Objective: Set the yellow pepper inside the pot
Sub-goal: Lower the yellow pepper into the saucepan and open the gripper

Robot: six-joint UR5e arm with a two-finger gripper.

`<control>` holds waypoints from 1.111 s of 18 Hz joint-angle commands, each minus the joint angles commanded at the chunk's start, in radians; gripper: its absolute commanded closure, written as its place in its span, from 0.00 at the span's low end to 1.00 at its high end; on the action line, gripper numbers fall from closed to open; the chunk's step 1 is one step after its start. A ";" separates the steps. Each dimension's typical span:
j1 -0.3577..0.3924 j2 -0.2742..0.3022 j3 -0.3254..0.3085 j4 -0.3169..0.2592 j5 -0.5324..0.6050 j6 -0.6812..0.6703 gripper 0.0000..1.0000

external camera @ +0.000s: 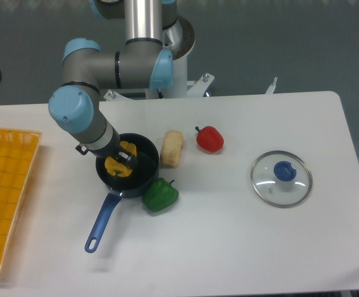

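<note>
Gripper [122, 159] fingers reach down into the small round dark blue-black pot [147, 148] from its left side, and the small glossy yellow pepper [118, 164] sits between them inside the pot's rim. Whether the fingers are pinching the pepper or have let go of it cannot be told, since the wrist hides most of the claw (only a sliver of dark finger shows against the yellow). The grey and pale blue robot arm [99, 68] bends over the upper left of the white table [228, 235], its round blue joint cap hanging just above and left of the pot.

The pot's long blue handle [102, 218] runs down and to the left, ending in a loop. A glossy green pepper [160, 194] lies touching or just beside the pot's lower right edge. A pale tan bread-like block [172, 148] stands just beside the pot's right side, and a red pepper [210, 138] with a dark stem rests near it, further right. A round glass lid with a blue knob [281, 178] lies well apart on the right of the table. A yellow mesh tray [6, 185] occupies the left edge.
</note>
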 joint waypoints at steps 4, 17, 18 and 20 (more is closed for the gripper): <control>0.000 -0.002 -0.003 0.000 0.009 -0.002 0.48; -0.029 -0.063 -0.008 0.028 0.044 -0.009 0.46; -0.029 -0.064 -0.008 0.029 0.046 -0.009 0.45; -0.029 -0.064 -0.008 0.029 0.044 -0.009 0.43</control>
